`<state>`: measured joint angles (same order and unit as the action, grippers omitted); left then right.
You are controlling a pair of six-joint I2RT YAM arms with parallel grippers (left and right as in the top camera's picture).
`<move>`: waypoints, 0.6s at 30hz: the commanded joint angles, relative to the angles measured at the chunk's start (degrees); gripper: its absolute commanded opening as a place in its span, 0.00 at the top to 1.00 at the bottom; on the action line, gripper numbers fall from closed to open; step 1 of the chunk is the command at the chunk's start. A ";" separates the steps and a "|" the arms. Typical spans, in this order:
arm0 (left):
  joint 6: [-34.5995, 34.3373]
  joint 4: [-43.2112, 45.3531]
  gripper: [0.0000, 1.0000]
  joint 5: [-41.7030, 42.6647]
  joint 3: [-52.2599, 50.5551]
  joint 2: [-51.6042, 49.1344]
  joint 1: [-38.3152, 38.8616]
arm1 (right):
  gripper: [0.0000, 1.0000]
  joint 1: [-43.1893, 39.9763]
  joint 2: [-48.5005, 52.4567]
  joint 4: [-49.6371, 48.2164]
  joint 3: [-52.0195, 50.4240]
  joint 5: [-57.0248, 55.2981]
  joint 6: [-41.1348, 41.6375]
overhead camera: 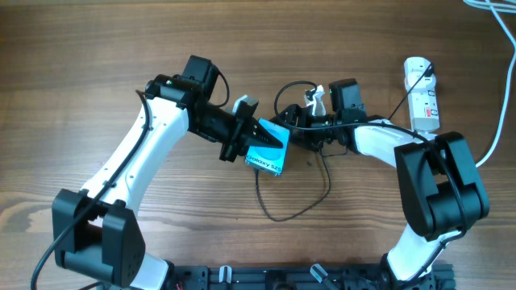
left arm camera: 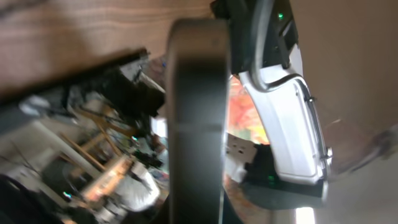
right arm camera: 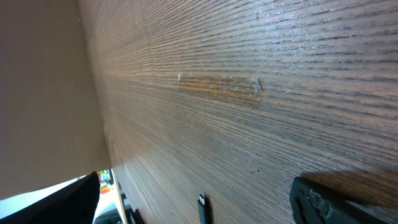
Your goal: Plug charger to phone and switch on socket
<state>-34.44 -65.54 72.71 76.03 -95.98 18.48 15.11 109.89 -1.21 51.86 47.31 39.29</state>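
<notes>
Nearest the robot's side of the wooden table, just on the near side of the phone, the thin black cable lies in a loose open curve on the brown, streaky grain. From there it climbs toward the phone and passes behind it.

The phone is a small flat rectangle with a teal and light-blue face and a white strip along its near end. It is held tilted in the air, well above the middle of the table. The left gripper is clamped on its left end, one finger on each side. In the left wrist view the phone appears edge-on as a dark slab with rounded corners, blurred, with the smooth white shell of the right arm beyond it.

The right gripper is lower down, to the right of the phone, among the cables' turns; its fingers are wide apart. Its own camera shows mostly wood grain and two dark fingers, one at each lower corner.

Just beyond the phone the right arm's own cable makes a smaller loop.

Well to the right of the phone and farther back lies the power strip, a long white plastic bar with small red marks. A thicker white cord curves past its outer side.
</notes>
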 commanded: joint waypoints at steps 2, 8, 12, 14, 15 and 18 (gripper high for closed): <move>4.46 4.11 0.96 -13.29 0.42 1.11 0.00 | 0.00 -0.31 4.02 2.10 -2.80 -13.27 -1.57; 11.76 4.31 0.96 -28.92 0.42 1.11 -0.02 | 0.00 -0.31 4.02 2.10 -2.80 -13.27 -1.60; 11.76 5.09 0.96 -37.33 0.42 1.11 -0.85 | 0.00 -0.31 4.02 2.10 -2.80 -13.27 -1.57; 11.74 6.64 0.96 -44.48 0.42 1.11 -1.88 | 0.00 -0.31 4.02 2.10 -2.80 -13.27 -1.57; 11.74 6.36 0.96 -48.63 0.42 1.11 -2.16 | 0.00 -0.31 4.02 2.10 -2.80 -13.27 -1.55; 11.74 8.94 0.96 -55.56 0.42 1.05 -2.86 | 0.00 -0.31 4.02 2.10 -2.80 -13.27 -1.55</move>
<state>-23.99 -58.92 27.46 76.03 -95.98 16.47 15.11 109.89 -1.21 51.86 47.31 39.29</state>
